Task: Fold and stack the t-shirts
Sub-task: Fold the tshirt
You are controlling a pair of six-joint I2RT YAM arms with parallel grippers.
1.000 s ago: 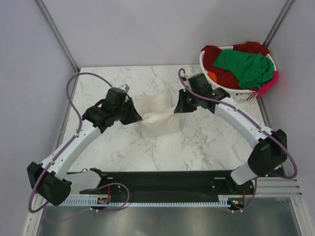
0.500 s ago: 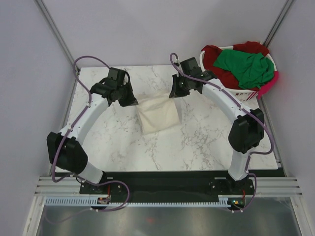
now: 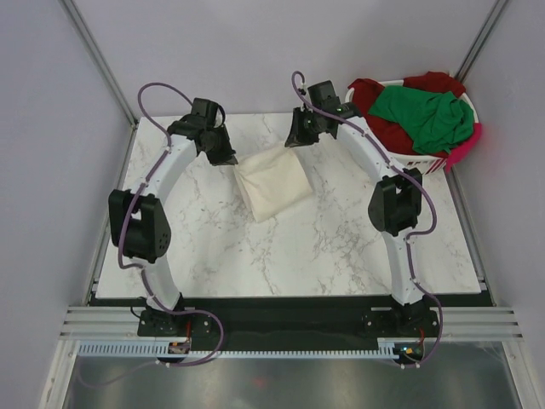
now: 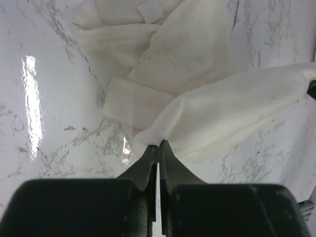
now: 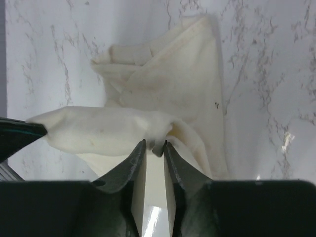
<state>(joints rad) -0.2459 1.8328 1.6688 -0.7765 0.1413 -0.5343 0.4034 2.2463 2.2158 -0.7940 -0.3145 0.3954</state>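
Note:
A cream t-shirt (image 3: pixel 272 183) lies folded into a small bundle on the marble table, seen also in the left wrist view (image 4: pixel 197 54) and the right wrist view (image 5: pixel 182 74). Its far edge is lifted in a band between both grippers. My left gripper (image 3: pixel 232 159) (image 4: pixel 158 144) is shut on the band's left corner. At the right corner, my right gripper (image 3: pixel 292 143) (image 5: pixel 154 145) has its jaws slightly parted, with a small nub of cloth loose between the tips. More t-shirts, green (image 3: pixel 426 115), dark red (image 3: pixel 375 94) and pink (image 3: pixel 464 153), are heaped in the basket.
The white slatted laundry basket (image 3: pixel 417 162) stands on the table's far right corner, close to my right arm. Grey walls and metal posts enclose the table on three sides. Bare marble (image 3: pixel 341 247) stretches from the shirt to the near edge.
Both arms have swung toward the far edge, carrying the shirt's edge with them, and the bundle has shifted farther back. The right jaws have parted a little.

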